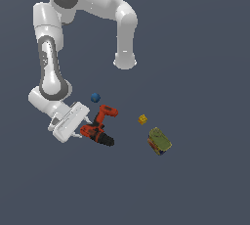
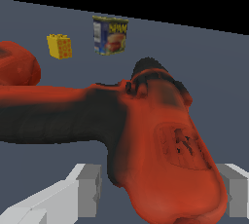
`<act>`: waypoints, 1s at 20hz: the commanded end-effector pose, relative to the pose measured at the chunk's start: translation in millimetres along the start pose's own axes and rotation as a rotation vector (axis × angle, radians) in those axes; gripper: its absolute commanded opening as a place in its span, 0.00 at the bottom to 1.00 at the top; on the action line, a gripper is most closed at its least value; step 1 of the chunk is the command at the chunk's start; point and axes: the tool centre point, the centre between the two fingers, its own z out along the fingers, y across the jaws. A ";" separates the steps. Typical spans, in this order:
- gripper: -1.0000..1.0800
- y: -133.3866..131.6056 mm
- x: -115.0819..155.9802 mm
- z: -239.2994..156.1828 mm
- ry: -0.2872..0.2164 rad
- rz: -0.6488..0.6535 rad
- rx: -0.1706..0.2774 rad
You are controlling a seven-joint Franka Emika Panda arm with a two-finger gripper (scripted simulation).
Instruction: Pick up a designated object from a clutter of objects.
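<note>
It was a simulated scene, not a real room: a flat, plain grey-blue floor (image 1: pixel 205 48) without walls, with smooth rendered objects.

A: Obstacles near the pincer (image 1: pixel 84 130)?

B: Item one: red-orange drill (image 1: pixel 99 127), lying flat; its rear body fills the gap between the two fingers (image 2: pixel 85 189) in the wrist view. Item two: blue ball (image 1: pixel 95 97), near the drill's handle end, apart from it.

A: Further off?

B: Item three: yellow cube (image 1: pixel 142 119). Item four: olive-green can (image 1: pixel 159 141), standing upright, just beyond the cube. Both well apart from the drill, toward the exterior view's right.

A: Free room?

B: A bare strip of tabletop (image 1: pixel 205 72) between drill and cube; open surface beyond the can and in front of the drill.
</note>
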 end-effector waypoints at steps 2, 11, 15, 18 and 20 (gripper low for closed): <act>0.00 0.2 -0.2 1.5 0.000 -0.001 -0.001; 0.00 1.1 3.1 -3.1 0.000 0.000 0.000; 0.00 5.0 16.8 -18.2 -0.002 -0.001 0.001; 0.00 9.9 33.4 -37.2 -0.002 -0.001 0.002; 0.00 14.1 47.3 -52.8 -0.003 -0.001 0.003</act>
